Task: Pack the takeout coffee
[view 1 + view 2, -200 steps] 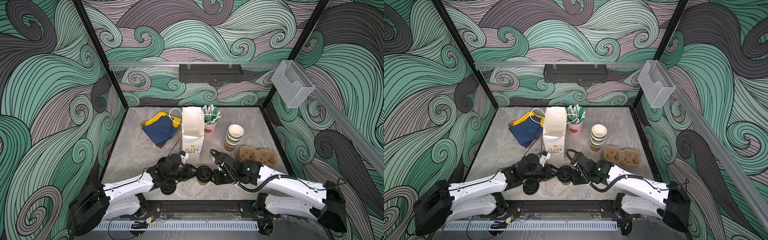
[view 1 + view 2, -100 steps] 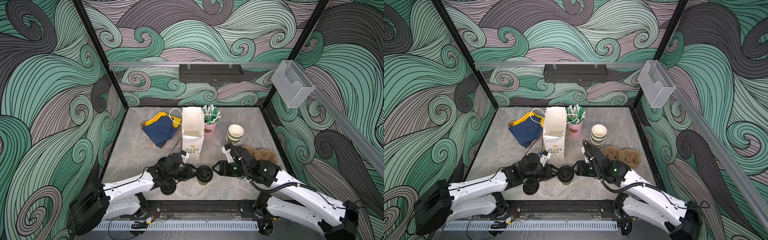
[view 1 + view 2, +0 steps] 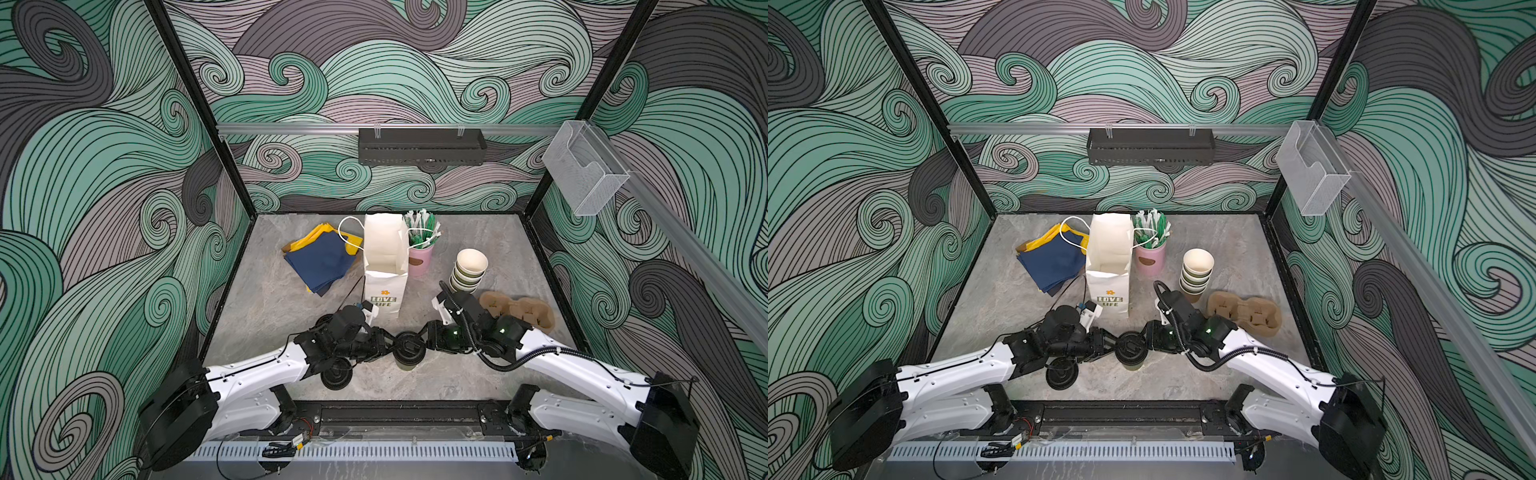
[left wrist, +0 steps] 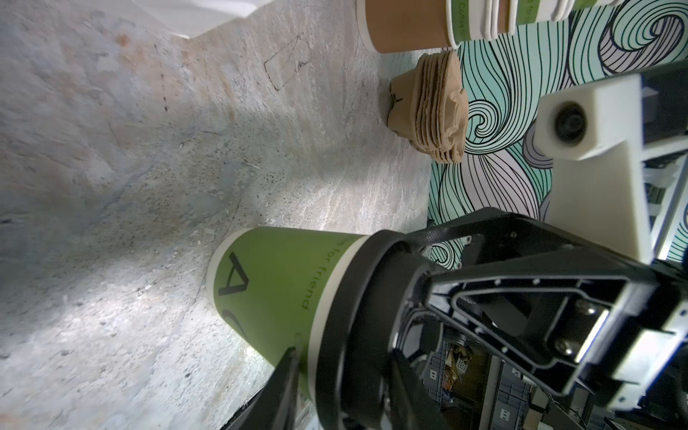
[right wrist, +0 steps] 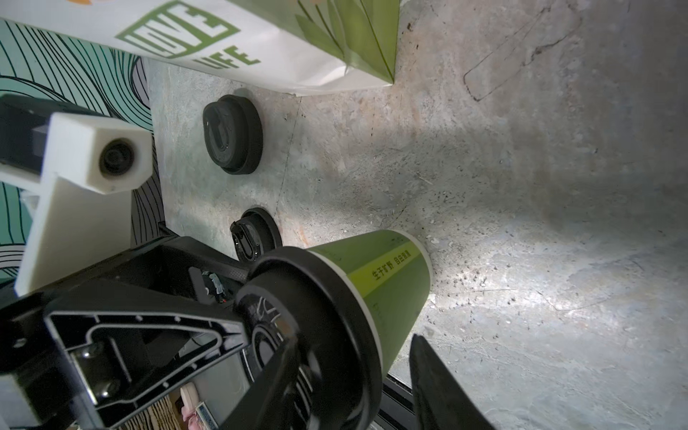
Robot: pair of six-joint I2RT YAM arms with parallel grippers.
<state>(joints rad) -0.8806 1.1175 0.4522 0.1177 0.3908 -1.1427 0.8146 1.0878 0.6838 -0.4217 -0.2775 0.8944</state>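
We log the lidded coffee cup [image 3: 409,350] upright at the counter's [image 3: 457,382] front centre. Left end effector [image 3: 390,348] jaws on either side of its lid's rim; right end effector [image 3: 426,341] jaws apart, straddling the lid.

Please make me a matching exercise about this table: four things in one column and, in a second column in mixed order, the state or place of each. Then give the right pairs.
Things
1. single green cup
2. white paper bag
3. stack of lidless cups
4. brown cup carriers

States
a. standing upright, mouth open
b. closed with a black lid
c. lying flat, furthest right
d. nested, top one showing a white inside

Pairs: 1-b, 2-a, 3-d, 4-c
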